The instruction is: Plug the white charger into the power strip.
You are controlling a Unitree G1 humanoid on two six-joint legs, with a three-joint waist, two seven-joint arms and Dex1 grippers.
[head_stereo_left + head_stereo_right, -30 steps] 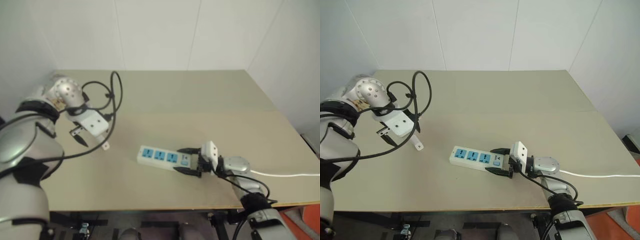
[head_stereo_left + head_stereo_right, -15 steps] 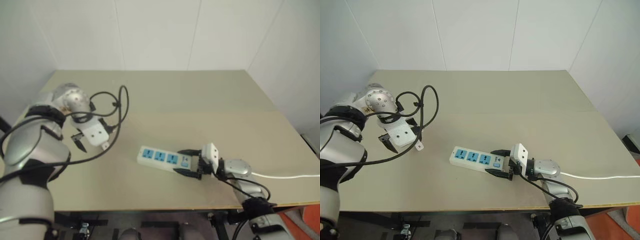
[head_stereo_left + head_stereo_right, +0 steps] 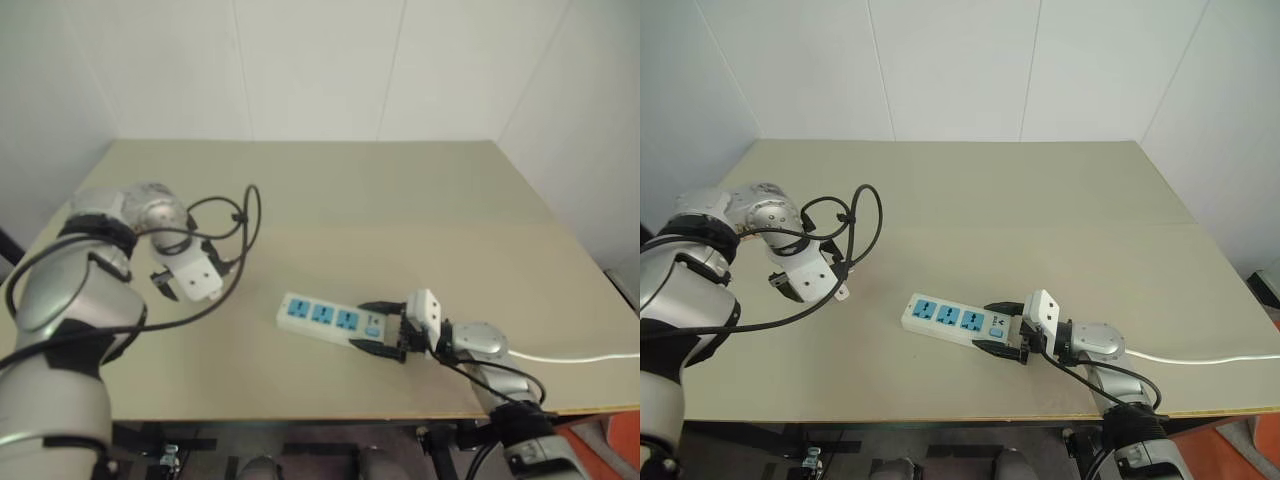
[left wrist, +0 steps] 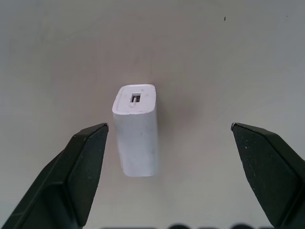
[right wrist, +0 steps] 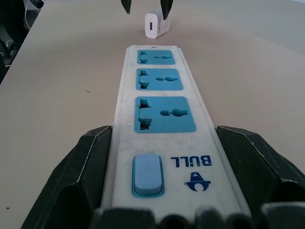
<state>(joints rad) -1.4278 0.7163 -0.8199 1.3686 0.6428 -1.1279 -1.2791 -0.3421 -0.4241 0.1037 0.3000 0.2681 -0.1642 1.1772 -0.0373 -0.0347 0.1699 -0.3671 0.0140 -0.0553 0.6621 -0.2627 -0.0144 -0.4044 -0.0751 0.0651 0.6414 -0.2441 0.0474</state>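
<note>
Our left gripper (image 4: 169,138) hangs spread over the white charger (image 4: 137,129), which lies on the table (image 3: 400,200) well apart from the power strip (image 3: 330,318) — we should centre it, since the charger sits nearer one finger. A second ago it hovered higher; our right gripper (image 5: 162,143) still pinches the strip's switch end.

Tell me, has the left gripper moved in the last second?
Yes. The left gripper has come down closer to the table, now open over the charger; the strip stayed put.
</note>
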